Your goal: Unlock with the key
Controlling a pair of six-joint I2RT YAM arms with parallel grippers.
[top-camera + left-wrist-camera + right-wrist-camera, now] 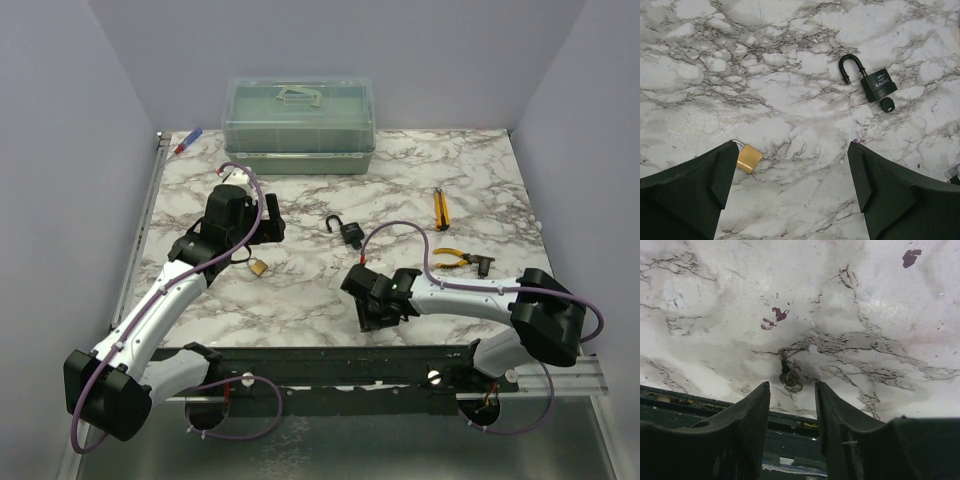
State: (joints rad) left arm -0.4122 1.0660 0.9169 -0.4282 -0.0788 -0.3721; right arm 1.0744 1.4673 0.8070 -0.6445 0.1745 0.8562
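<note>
— What sort of place are we looking at?

— A robotics lab cell, I'm thinking. Plain lilac walls (pixel 70 150) are closing in a marble-patterned bench (pixel 300 300) on the left, far and right sides.

— What is showing that?

— The left arm (pixel 170 300) and the right arm (pixel 470 295), trailing purple cables (pixel 400 228), are sitting bolted to a metal rail (pixel 330 362) at the near edge. A lidded plastic box (pixel 299 125) is standing at the far side. Pliers (pixel 458 259) are lying on the right, and a black padlock (pixel 879 85) is lying mid-bench with the key (pixel 886 105) against its base.
</note>
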